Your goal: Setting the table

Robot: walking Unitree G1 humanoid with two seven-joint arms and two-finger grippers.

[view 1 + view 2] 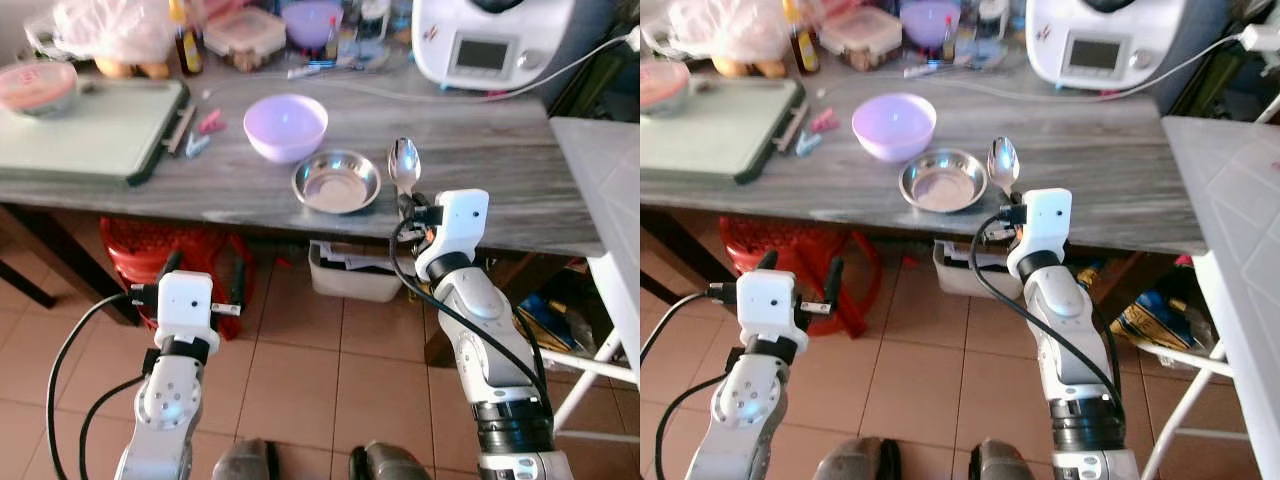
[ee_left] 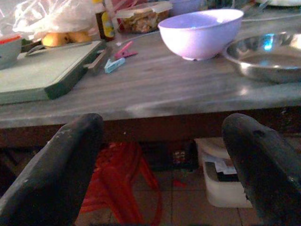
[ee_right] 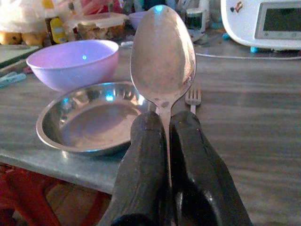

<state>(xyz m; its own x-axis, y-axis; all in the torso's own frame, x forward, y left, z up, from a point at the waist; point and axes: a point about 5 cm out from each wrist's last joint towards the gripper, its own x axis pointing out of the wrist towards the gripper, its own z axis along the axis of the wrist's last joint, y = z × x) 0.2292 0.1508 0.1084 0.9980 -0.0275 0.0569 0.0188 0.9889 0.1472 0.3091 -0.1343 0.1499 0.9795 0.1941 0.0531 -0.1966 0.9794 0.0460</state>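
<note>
Right gripper: my right gripper (image 3: 167,141) is at the near edge of the table, its two black fingers (image 3: 143,160) pressed tight together around the handle of the spoon.
Spoon: the spoon (image 1: 403,163) stands out beyond my fingertips, bowl end forward and pointing toward 12 o'clock, over the table top just beside the steel dish at its 3 o'clock side. Whether the spoon touches the wood I cannot tell.
Steel dish: the steel dish (image 1: 336,181) sits near the front edge of the table, shallow and shiny, with nothing in it.
Purple bowl: the purple bowl (image 1: 285,126) stands at about 11 o'clock from the steel dish, just beside it; I cannot tell if the rims touch.
Fork: in my right wrist view a fork (image 3: 192,96) lies on the wood past the spoon, partly hidden behind it.
Left gripper: my left gripper (image 2: 164,155) is just off the table's near edge, about level with the top, at about 7 o'clock from the dish, fingers spread wide with nothing between them, above the tiled floor.
Table: the table (image 1: 480,190) is grey wood grain.
Cutting board: a green cutting board (image 1: 85,135) lies toward 9 o'clock from the purple bowl, with pink and blue clothes pegs (image 1: 204,133) between the two.
Appliance: a white kitchen appliance (image 1: 490,40) with a small screen stands at the far edge, toward 1 o'clock from the spoon.
Under the table: a red plastic stool and a white bin (image 1: 355,272) sit on the floor.
</note>
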